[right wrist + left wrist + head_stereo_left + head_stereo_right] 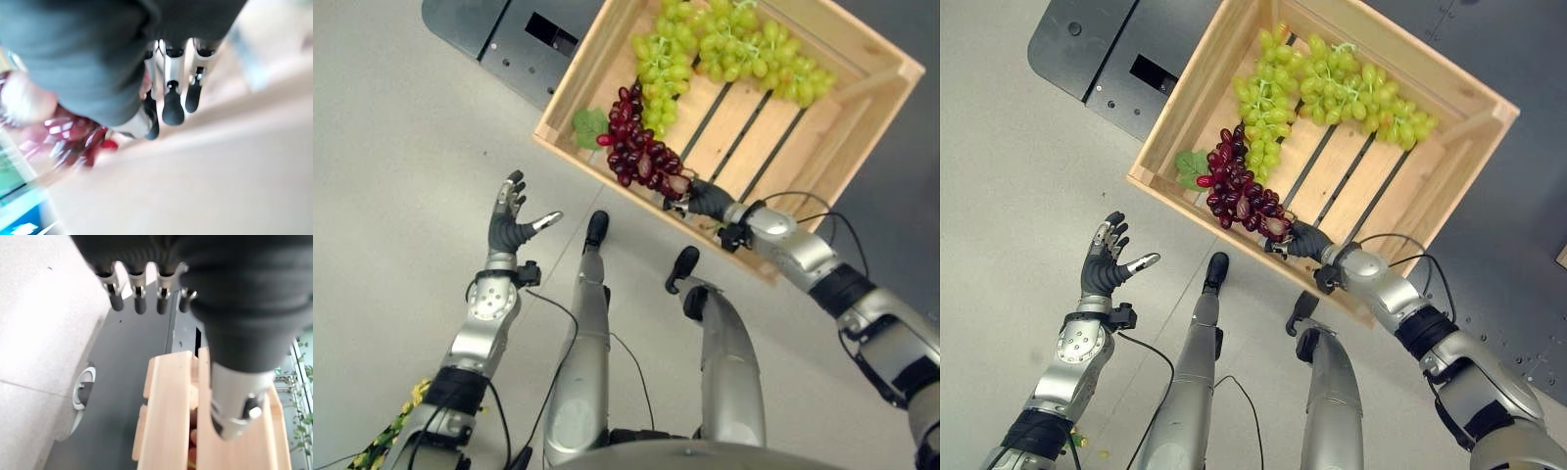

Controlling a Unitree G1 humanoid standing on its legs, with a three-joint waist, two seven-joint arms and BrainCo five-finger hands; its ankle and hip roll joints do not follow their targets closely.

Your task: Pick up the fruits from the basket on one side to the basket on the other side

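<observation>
Two kinds of grapes sat in the wooden crate (876,83) on the floor: green bunches (734,44) along its far side, the red bunch (641,147) at the near-left corner, long axis running roughly along the near wall. Your right hand (705,199) was at that bunch's near end, over the near rim; its fingers had closed. Left hand (509,223) hung spread over bare floor, well clear. Up was the open way out.

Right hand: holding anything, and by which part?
The right hand grips the red grape bunch at its near end, by the wooden crate's front wall. The left hand holds nothing.
</observation>
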